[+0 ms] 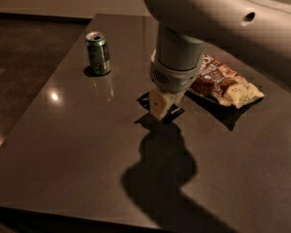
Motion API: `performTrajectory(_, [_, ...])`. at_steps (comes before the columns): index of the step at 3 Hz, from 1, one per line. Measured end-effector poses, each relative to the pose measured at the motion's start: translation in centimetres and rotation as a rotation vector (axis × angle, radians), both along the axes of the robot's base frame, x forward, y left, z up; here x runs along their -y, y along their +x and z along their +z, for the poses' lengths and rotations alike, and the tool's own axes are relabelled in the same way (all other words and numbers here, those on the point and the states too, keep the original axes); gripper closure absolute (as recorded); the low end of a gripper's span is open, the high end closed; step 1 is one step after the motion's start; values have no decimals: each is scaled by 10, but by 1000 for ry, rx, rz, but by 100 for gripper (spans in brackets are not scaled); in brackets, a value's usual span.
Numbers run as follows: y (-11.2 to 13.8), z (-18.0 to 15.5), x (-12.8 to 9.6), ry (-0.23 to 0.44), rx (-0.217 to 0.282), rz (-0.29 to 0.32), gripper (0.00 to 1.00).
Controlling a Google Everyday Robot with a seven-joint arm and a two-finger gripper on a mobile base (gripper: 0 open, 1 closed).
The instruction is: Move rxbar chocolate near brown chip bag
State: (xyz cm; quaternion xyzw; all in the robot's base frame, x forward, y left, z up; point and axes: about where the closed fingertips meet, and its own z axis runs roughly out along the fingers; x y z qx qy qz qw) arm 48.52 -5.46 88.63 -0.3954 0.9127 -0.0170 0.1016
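Observation:
My gripper (pixel 161 109) hangs from the white arm over the middle of the dark table (pixel 63 144). It is shut on the rxbar chocolate (pixel 174 113), a small flat black wrapper whose ends stick out on both sides of the fingers. The bar is held just above the table top, with its shadow right under it. The brown chip bag (pixel 223 81) lies flat to the right of the gripper and a little farther back, a short gap from the bar. Its left end is hidden behind the arm.
A green soda can (pixel 98 53) stands upright at the back left of the table. The white arm (pixel 223 18) crosses the upper right of the view. The table's left edge drops to a dark floor (pixel 24 47).

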Motion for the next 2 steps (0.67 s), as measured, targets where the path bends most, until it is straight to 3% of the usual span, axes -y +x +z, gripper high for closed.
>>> performTrajectory(1, [19, 3, 43, -23, 15, -45, 100])
performTrajectory(2, [31, 5, 76, -55, 27, -81, 82])
